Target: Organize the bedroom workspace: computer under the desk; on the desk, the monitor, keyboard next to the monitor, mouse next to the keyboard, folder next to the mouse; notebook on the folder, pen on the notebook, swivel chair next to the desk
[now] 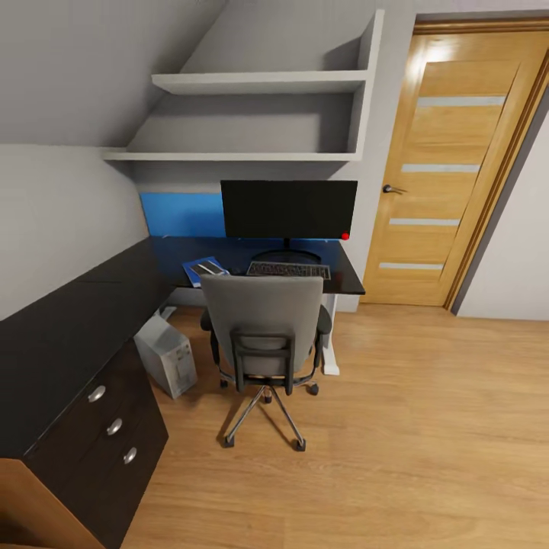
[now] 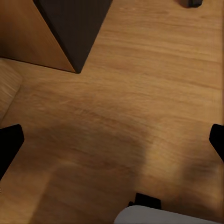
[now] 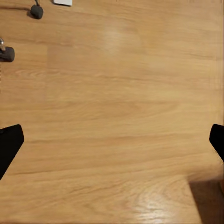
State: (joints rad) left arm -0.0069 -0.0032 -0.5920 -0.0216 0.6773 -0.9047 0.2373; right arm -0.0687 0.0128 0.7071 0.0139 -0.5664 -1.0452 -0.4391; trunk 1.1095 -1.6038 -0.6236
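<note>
The swivel chair (image 1: 263, 343) is sitting tucked against the desk (image 1: 229, 263), its back in front of the keyboard (image 1: 288, 270) beneath the monitor (image 1: 289, 208). Both the left gripper (image 2: 112, 144) and right gripper (image 3: 112, 142) are hanging spread wide, empty, over floor (image 3: 121, 93) short of the desk, neither plainly nearer.

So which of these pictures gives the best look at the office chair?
The head view: the chair stands whole there, seen from behind, pulled up to the desk in front of the keyboard. The right wrist view catches just two dark wheels at its edge, likely the chair's. The left wrist view shows a dark bit in one corner, too little to tell.
</note>
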